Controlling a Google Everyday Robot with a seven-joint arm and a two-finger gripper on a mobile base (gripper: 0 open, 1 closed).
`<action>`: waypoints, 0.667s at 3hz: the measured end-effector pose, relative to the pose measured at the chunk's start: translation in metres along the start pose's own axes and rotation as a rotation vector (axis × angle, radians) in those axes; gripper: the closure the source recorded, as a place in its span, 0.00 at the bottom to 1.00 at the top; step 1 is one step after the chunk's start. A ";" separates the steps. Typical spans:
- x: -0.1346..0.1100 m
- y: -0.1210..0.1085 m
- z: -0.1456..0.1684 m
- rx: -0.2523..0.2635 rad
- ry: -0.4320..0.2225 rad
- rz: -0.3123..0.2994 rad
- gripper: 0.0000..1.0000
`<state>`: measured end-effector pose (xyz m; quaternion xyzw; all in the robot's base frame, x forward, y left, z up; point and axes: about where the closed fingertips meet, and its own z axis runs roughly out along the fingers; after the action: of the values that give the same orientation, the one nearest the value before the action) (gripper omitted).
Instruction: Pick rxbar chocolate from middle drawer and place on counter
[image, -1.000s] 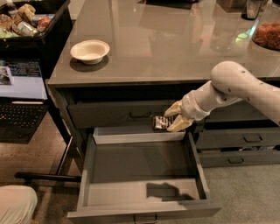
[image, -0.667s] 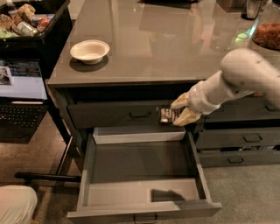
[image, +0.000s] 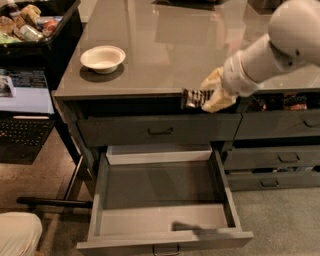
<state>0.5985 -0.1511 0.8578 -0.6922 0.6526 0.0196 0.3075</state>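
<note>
My gripper (image: 209, 97) is shut on the rxbar chocolate (image: 194, 98), a small black-wrapped bar with pale lettering. It holds the bar level with the front edge of the counter (image: 165, 55), in front of the dark gap above the top drawer. The bar sticks out to the left of the pale fingers (image: 215, 102). The middle drawer (image: 162, 190) stands pulled out wide below, with a bare pale grey floor and the arm's shadow near its front.
A white bowl (image: 102, 57) sits on the counter's left part. A black bin with snacks (image: 30, 27) and a laptop (image: 25, 115) stand at the left. Narrower drawers with bar handles (image: 282, 160) are at the right.
The gripper has risen with the bar from the drawer's back up to the counter edge. The arm has lifted, and its shadow on the drawer floor has shifted towards the drawer's front.
</note>
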 end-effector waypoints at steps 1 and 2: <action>-0.012 -0.032 -0.013 0.051 -0.069 0.067 1.00; -0.015 -0.058 -0.013 0.099 -0.192 0.184 1.00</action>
<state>0.6450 -0.1461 0.8978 -0.6084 0.6811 0.0813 0.3993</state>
